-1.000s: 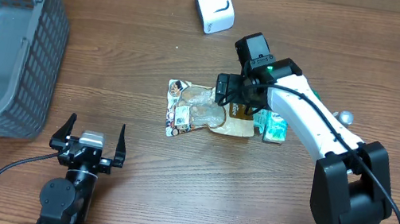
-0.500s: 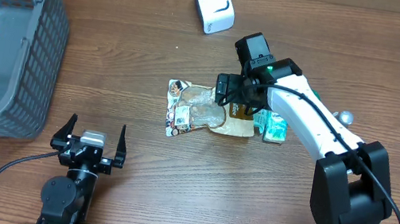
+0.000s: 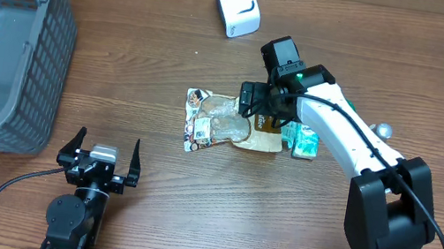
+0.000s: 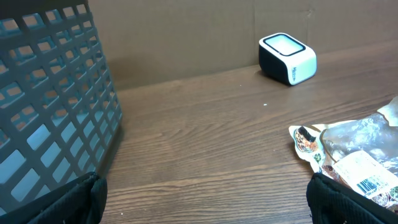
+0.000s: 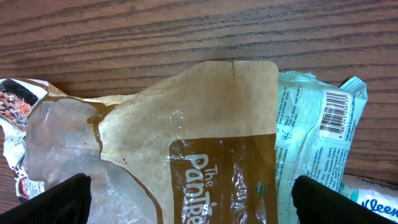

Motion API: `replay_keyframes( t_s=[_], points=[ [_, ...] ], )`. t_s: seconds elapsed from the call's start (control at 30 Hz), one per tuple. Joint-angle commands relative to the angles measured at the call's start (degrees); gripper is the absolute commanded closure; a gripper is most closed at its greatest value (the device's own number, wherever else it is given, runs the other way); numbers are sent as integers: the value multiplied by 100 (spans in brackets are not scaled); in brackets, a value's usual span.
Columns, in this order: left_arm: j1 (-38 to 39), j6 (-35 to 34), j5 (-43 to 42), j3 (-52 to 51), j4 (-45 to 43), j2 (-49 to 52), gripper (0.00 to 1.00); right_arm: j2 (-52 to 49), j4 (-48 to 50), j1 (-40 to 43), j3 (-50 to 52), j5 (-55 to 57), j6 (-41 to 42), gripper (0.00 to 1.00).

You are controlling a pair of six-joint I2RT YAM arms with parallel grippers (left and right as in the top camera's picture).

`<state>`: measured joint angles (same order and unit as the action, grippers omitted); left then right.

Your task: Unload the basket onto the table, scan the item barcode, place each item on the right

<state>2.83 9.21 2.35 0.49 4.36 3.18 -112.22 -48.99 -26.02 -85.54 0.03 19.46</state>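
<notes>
Readable text: brown pouch (image 5: pixel 211 124) shows "The" plus a large word starting "Pant", rest cut off by the frame edge. Teal-and-white packet (image 5: pixel 311 130) has fine print too small to read and a black barcode (image 5: pixel 334 115) near its top right corner. Blue script at the bottom right corner of the right wrist view is cropped, not legible.

Clear window of the brown pouch carries a white sticker with a second barcode (image 4: pixel 365 182), facing up. The scanner (image 3: pixel 237 4) has no markings I can read.

Counts:
- 2 packets in one heap mid-bench, overlapping: brown pouch with a clear window on the left, teal one on the right (possibly a third under the teal one, can't tell).
- 2 barcodes visible.
- 1 white scanner at the far edge, well apart from the heap.
- 1 grey mesh basket (image 3: pixel 2 45) at the far left.

Right pincer (image 3: pixel 265 112) is over the brown pouch, fingers spread wide, gripping nothing. Whether it touches the pouch, can't tell.

Left pincer (image 3: pixel 106 144) is at the near edge of the bench (image 3: pixel 189 218), also fully spread and empty, well apart from the heap.
</notes>
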Motion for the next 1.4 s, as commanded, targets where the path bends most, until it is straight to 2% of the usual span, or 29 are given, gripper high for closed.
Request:
replay_keyframes(
  t_s=[0.0,0.7,0.97,1.37],
  points=[
    [-57,90,-48,-22,-7,17,1,28,26,-4,9,35,7,0],
    [-57,90,-48,-22,-7,17,0,133,24,70,9,35,7,0],
    [-57,90,-48,-22,-7,17,0,1145,24,59,9,35,7,0],
    [-57,90,-48,-22,-7,17,0,3250,24,59,13,35,7,0]
  ],
)
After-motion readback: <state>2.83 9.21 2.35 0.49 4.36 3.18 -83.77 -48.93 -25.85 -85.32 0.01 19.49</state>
